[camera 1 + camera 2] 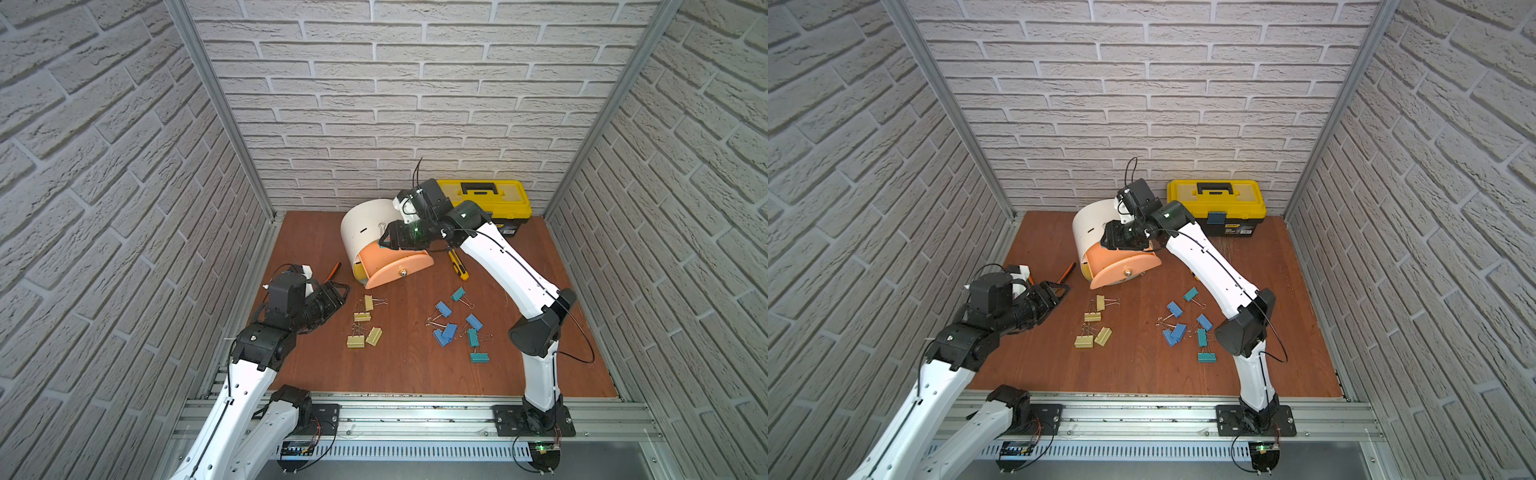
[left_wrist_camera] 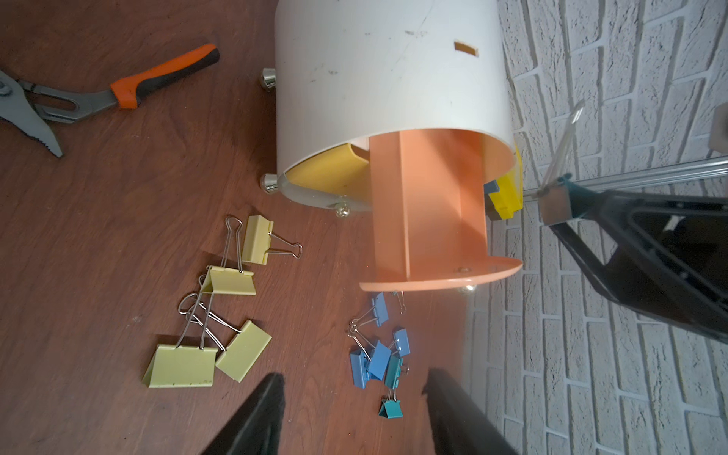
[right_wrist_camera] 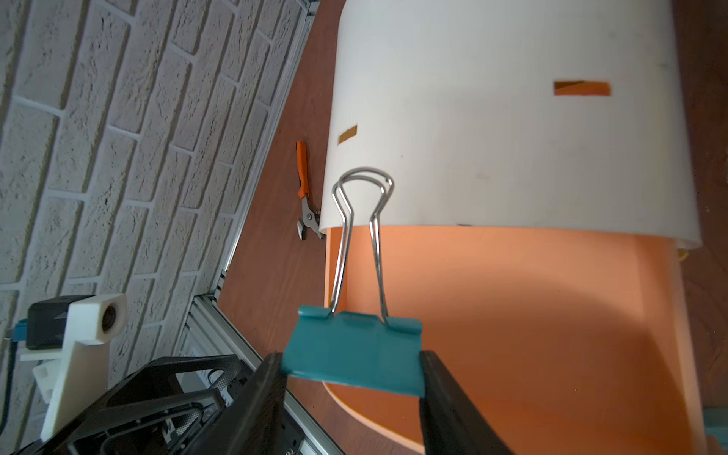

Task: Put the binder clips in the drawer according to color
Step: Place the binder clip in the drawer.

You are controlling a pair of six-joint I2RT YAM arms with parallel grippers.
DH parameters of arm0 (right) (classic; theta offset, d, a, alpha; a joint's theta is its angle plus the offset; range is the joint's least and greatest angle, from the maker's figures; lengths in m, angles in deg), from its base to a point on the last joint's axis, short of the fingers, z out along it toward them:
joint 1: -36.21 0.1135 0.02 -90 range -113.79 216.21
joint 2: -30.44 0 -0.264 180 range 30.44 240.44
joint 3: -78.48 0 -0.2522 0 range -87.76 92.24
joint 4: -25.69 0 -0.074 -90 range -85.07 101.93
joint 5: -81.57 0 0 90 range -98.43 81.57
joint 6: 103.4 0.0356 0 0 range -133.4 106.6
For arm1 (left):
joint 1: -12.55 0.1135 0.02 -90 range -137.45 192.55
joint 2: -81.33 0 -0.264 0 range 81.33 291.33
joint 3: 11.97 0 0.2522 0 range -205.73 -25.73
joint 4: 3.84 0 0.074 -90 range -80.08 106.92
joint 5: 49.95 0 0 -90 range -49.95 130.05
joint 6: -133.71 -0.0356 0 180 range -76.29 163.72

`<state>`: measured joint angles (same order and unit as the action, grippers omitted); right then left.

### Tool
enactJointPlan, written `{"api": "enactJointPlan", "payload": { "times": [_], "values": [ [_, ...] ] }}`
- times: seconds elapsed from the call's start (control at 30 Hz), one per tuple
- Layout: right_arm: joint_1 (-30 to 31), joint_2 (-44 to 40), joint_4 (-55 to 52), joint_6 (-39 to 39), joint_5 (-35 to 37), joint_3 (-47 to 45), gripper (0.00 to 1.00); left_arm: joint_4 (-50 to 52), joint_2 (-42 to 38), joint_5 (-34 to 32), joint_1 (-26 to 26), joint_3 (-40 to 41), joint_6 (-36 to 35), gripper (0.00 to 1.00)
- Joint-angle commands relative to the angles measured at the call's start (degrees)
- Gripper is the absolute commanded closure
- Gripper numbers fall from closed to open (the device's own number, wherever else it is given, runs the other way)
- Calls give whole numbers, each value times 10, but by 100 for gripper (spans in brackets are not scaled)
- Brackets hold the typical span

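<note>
The drawer, a white barrel cabinet [image 1: 365, 226] [image 1: 1090, 228], has its peach drawer [image 1: 395, 266] [image 3: 532, 315] pulled out. My right gripper [image 3: 350, 368] [image 1: 384, 241] is shut on a teal binder clip [image 3: 354, 350] and holds it above the peach drawer, wire handles pointing at the cabinet. On the table lie several pale yellow clips [image 1: 363, 322] [image 2: 220, 315], several blue clips [image 1: 446, 328] [image 2: 374, 354] and three teal clips [image 1: 473, 337]. My left gripper [image 2: 354, 382] [image 1: 338, 291] hovers open and empty left of the yellow clips.
A yellow-and-black toolbox [image 1: 484, 199] stands against the back wall behind the right arm. A yellow utility knife [image 1: 458, 264] lies right of the peach drawer. Orange-handled pliers [image 2: 118, 90] [image 1: 334, 270] lie beside the left gripper. An aluminium rail [image 1: 415, 411] runs along the front edge.
</note>
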<state>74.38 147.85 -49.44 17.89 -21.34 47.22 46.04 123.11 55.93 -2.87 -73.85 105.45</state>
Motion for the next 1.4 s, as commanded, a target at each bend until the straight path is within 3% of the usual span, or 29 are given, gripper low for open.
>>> {"api": "enactJointPlan", "payload": {
  "times": [0.0,0.37,0.67,0.9,1.37],
  "values": [
    [9,4,-36,-46,17,20,70,1,-21,-8,3,8,4,38],
    [16,7,-52,-86,36,20,68,9,-36,-11,2,16,10,38],
    [16,5,-27,-87,47,21,47,9,-39,-9,2,16,10,38],
    [16,0,-17,-87,55,25,37,1,-33,-8,2,12,10,37],
    [12,-59,-15,-89,107,-8,36,2,-10,0,3,-6,0,38]
  ]
}}
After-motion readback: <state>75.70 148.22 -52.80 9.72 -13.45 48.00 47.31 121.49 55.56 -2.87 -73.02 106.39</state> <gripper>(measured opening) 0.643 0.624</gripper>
